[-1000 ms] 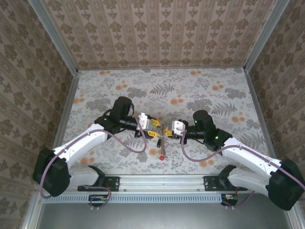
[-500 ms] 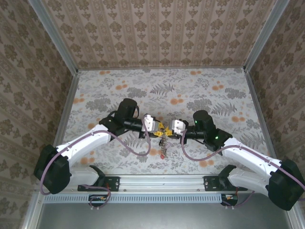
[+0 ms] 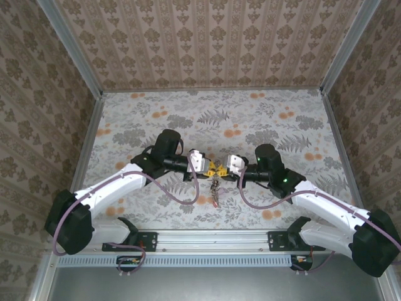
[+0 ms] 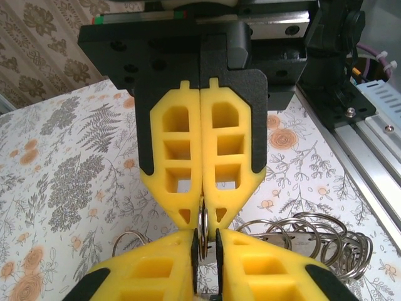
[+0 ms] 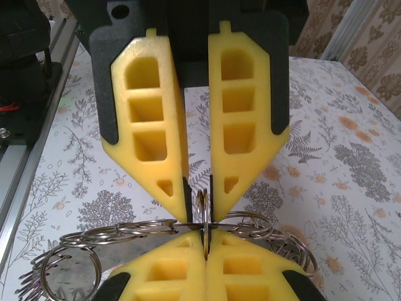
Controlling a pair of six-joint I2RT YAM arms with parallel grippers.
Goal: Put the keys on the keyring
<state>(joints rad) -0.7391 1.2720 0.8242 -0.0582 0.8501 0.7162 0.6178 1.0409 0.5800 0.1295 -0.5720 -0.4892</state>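
Observation:
My two grippers meet tip to tip over the middle of the table. My right gripper (image 3: 220,170) (image 5: 205,237) is shut on a thin silvery split ring (image 5: 202,204) held edge on. My left gripper (image 3: 212,168) (image 4: 205,237) has its jaws either side of the same ring (image 4: 203,224), narrowly apart, with light showing between pad and ring. Several more wire rings (image 4: 313,233) (image 5: 106,235) hang on a flat grey strip just below the tips; I cannot tell whether that is the keyring. A small bunch (image 3: 215,192) dangles under the tips, too small to tell single keys.
The floral table (image 3: 250,119) has patterned walls at the back and both sides. An aluminium rail (image 4: 369,163) with the arm bases runs along the near edge. Purple cables loop beside both forearms.
My left gripper has slid right until its tips meet the right gripper's, and its jaws have narrowed around the ring. The dangling bunch hangs shorter than before. The right arm has stayed put.

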